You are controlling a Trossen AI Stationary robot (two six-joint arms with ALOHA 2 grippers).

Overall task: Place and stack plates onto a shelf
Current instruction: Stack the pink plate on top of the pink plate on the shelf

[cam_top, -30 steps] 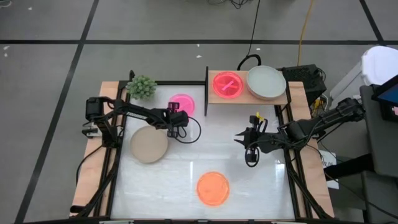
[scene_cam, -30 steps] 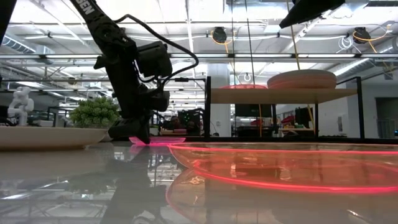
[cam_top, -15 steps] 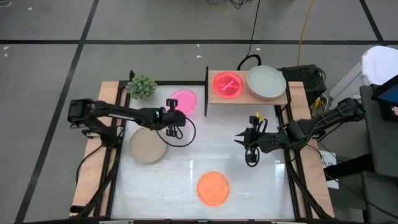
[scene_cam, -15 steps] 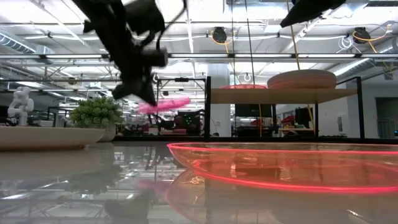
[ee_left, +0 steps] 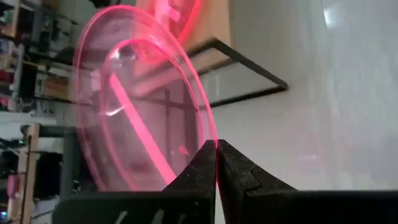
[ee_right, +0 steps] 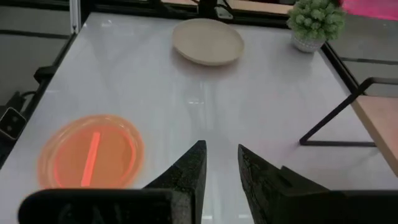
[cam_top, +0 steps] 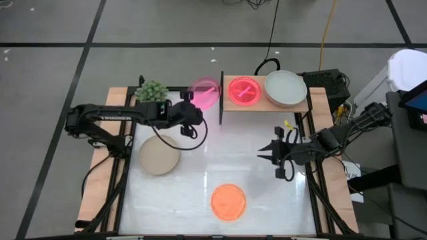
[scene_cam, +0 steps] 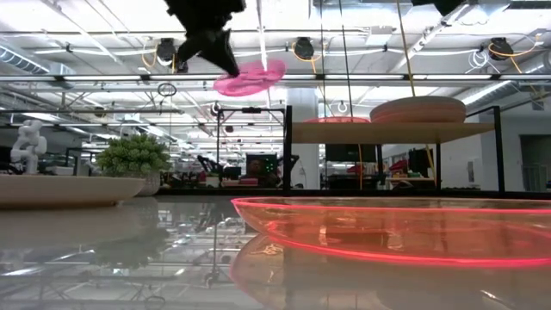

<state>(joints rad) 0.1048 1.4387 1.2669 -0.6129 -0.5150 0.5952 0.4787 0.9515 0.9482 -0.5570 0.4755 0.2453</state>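
Left tool (cam_top: 193, 101) raised high, fingers pinched tight. Right tool (cam_top: 265, 156) high over table's right side, fingers parted.

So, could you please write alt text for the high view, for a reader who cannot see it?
Overhead, the left pincer holds a magenta plate in the air just left of the shelf, which already carries a red-pink plate and a pale grey-green plate. A beige plate and an orange plate lie on the white table.

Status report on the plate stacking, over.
Left gripper shut on magenta plate, raised beside shelf. Right gripper empty, part open, waiting over table. Nothing blocking.
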